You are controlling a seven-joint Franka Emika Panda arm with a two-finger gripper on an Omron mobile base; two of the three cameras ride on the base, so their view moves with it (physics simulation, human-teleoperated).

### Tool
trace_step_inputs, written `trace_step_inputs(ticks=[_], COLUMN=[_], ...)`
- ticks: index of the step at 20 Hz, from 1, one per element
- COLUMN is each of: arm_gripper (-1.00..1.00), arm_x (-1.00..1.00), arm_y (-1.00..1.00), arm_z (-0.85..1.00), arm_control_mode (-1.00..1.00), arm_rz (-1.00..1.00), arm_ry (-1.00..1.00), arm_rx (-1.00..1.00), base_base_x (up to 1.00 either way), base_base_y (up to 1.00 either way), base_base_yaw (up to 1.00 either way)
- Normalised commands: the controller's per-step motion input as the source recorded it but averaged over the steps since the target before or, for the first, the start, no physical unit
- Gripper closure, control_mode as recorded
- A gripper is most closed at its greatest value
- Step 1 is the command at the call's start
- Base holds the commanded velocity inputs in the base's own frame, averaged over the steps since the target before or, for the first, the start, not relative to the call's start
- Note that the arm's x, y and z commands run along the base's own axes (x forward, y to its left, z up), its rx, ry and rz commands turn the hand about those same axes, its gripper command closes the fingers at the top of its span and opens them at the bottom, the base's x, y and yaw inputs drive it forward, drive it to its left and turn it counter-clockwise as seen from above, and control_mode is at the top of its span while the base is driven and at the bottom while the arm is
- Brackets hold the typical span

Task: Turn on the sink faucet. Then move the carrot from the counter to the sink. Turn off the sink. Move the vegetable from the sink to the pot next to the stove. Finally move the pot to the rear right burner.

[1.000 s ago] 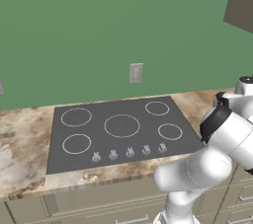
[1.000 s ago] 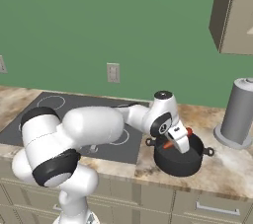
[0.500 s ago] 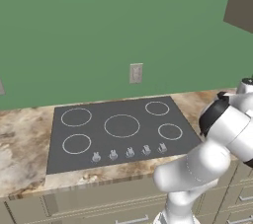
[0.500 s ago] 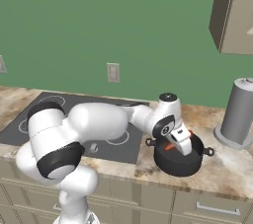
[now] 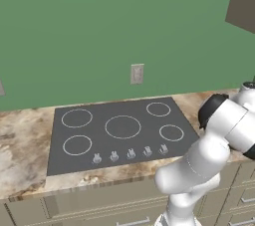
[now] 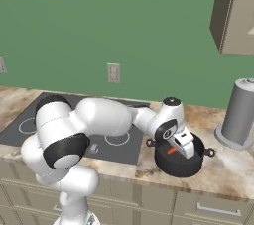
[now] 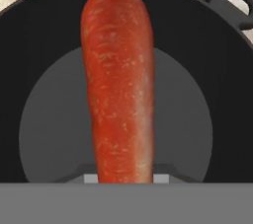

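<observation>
- Carrot [image 7: 118, 85] is clamped between the fingers [image 6: 177, 145], which are closed partway on it, poised over the open pot [image 6: 191, 167].
- Pot stands on the worktop [image 6: 223, 172], right of the stove [image 5: 119, 133].
- Judged outstanding: releasing the carrot, then moving the pot to the rear right burner [image 5: 158, 109].

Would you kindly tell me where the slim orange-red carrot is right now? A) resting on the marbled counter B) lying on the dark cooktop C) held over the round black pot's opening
C: the slim orange-red carrot hangs in the gripper above the round black pot.
</observation>
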Motion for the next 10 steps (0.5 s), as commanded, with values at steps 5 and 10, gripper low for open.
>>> trace_step_inputs(ticks=[5,10], arm_gripper=[1.00,1.00], arm_x=[0.06,0.09], arm_y=[-0.18,-0.15], arm_z=[-0.19,-0.19], arm_control_mode=[-1.00,-1.00], arm_rz=[0.07,0.07], arm_ry=[0.00,0.00], arm_rx=[0.03,0.03], base_base_x=[0.00,0.00], base_base_y=[0.00,0.00], base_base_yaw=[0.00,0.00])
